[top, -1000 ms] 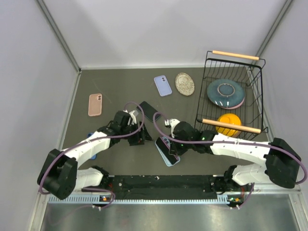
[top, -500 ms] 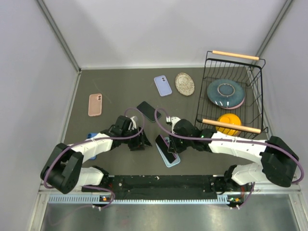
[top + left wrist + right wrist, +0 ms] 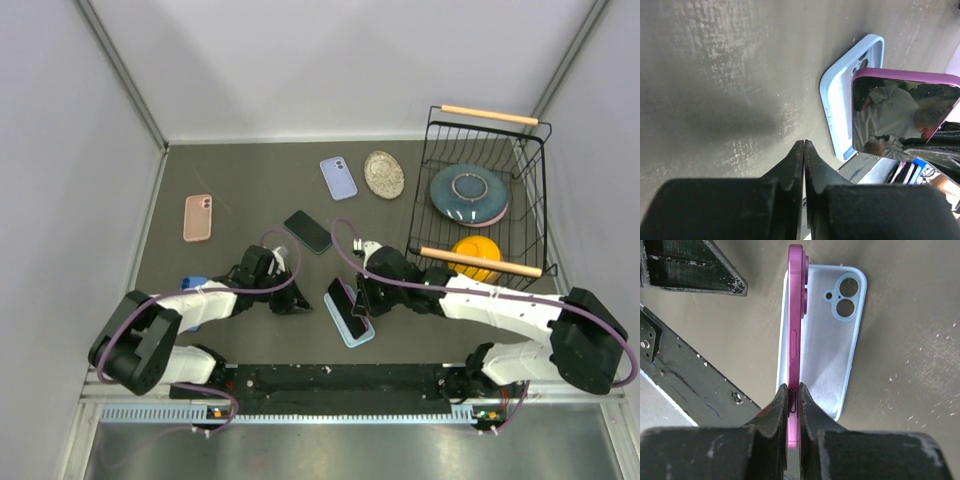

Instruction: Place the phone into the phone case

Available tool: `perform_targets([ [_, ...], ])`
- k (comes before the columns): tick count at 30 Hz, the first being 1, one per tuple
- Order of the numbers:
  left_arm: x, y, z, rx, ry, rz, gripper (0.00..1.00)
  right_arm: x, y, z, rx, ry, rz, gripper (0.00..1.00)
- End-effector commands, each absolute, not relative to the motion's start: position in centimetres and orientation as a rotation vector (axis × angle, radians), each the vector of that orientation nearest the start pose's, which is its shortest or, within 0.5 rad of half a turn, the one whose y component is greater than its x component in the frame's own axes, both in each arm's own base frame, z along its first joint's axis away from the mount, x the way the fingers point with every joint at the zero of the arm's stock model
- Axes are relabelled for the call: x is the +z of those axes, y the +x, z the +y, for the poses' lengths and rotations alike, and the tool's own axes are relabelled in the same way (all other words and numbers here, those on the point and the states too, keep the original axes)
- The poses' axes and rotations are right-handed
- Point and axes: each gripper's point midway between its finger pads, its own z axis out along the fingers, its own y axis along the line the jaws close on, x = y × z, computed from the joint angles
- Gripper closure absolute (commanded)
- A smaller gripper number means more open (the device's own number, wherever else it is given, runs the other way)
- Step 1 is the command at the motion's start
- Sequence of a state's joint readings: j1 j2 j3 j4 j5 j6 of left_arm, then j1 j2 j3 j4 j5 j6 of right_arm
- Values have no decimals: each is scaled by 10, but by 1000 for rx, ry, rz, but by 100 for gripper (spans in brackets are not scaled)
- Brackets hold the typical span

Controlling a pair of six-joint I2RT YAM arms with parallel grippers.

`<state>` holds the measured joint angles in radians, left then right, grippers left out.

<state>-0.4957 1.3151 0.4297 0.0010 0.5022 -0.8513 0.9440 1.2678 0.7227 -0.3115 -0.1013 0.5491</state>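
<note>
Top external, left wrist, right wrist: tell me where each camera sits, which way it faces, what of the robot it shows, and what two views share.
Top external: above and behind the bases, looking down on the table; both arms show.
Left wrist: on the left arm, low over the table, facing along the shut left gripper toward the purple phone and blue case.
Right wrist: looking down past the right gripper, clamped on the phone's edge.
Shared: both wrist views show phone and case.
</note>
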Motion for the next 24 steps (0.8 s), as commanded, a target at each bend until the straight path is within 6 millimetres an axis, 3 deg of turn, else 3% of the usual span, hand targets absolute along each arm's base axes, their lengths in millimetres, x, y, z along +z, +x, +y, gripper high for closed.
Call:
perform_targets([
  [1,35,183,-239,-1230,-209,2654,100,94,151,283,837,-500,2498,100],
  [6,31,179,-251,-1262,-194,2676,100,82,147,278,822,-488,2533,100],
  [19,17,168,-265,-1250,-168,2724,100,61,149,289,863,-480,2539,100],
  [24,12,163,-269,-1239,-153,2745,100,51,144,296,988,-447,2542,100],
])
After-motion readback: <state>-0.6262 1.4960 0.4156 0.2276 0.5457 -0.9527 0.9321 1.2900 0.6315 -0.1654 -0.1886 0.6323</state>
